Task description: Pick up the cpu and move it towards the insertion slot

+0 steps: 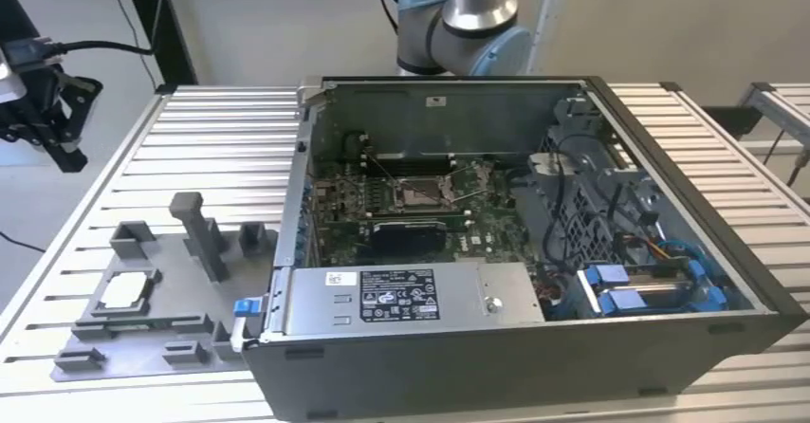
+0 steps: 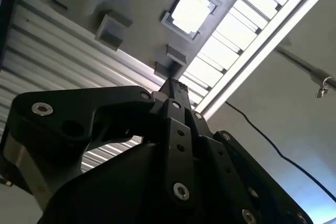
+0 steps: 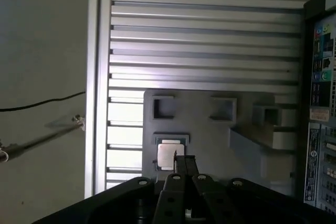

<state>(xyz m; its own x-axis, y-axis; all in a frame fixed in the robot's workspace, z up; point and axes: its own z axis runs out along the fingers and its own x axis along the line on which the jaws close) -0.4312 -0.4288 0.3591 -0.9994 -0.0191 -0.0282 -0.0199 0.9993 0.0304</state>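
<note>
The cpu is a small silvery square lying flat in a recess of the grey tray at the exterior view's left, near the front. It also shows as a bright square, cpu, cpu, in both wrist views. My gripper hangs high over the table's far left edge, well behind and above the tray. Its black fingers look pressed together with nothing between them, gripper. The insertion slot, a silver-framed socket with a dark centre, sits on the green motherboard inside the open computer case.
The open grey computer case takes up the middle and right of the ribbed aluminium table, with a power supply at its front. Upright grey posts rise from the tray. The arm's base stands behind the case.
</note>
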